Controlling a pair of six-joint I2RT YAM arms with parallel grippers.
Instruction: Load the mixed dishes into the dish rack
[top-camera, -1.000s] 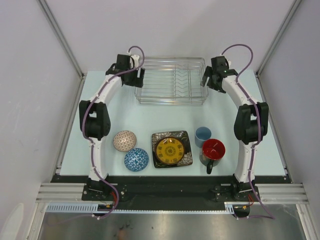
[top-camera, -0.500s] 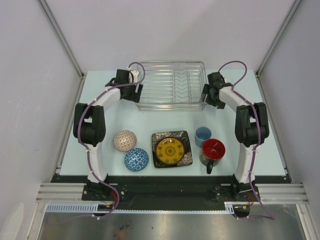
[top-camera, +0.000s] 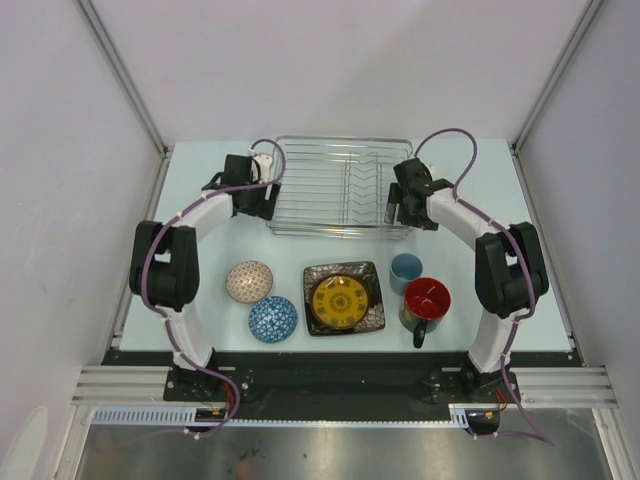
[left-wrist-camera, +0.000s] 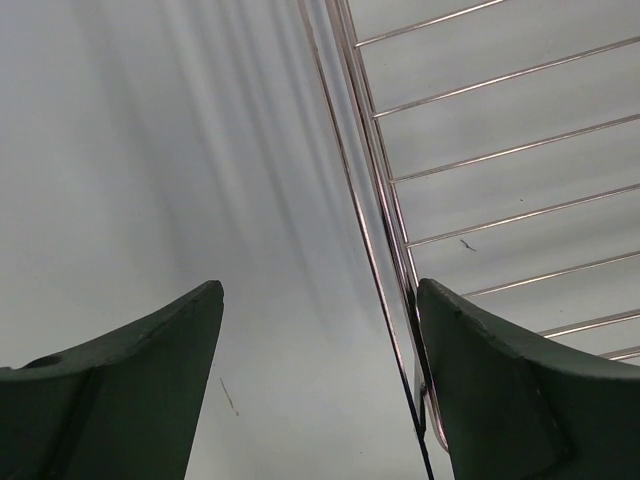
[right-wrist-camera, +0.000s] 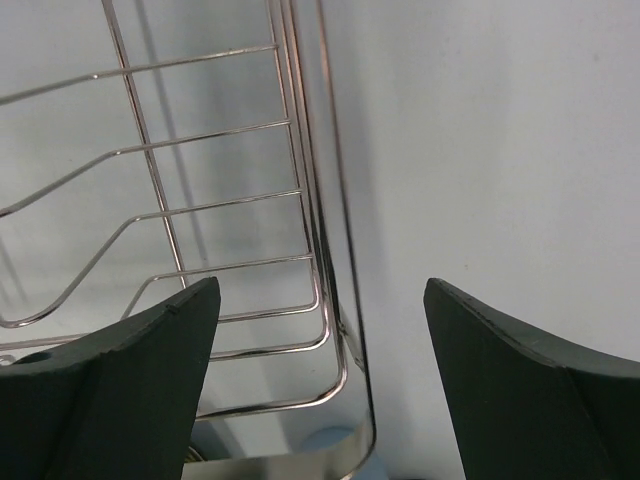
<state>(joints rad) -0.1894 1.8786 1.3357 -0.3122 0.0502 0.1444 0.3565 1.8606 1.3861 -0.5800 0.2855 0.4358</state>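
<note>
Left end effector (left-wrist-camera: 318, 290) and right end effector (right-wrist-camera: 320, 285), both spread apart, straddle the rack's (top-camera: 330, 185) end rims. The rack has slid toward the plate (top-camera: 343, 298). We judge loading not yet started.

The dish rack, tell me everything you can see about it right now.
The dish rack is a rectangular basket of shiny silver wire, with zigzag plate-slot ridges in its right half. It sits flat at the far middle of the table and holds nothing. The left gripper and right gripper, both open, each straddle one end rim; whether they touch it is unclear.
</note>
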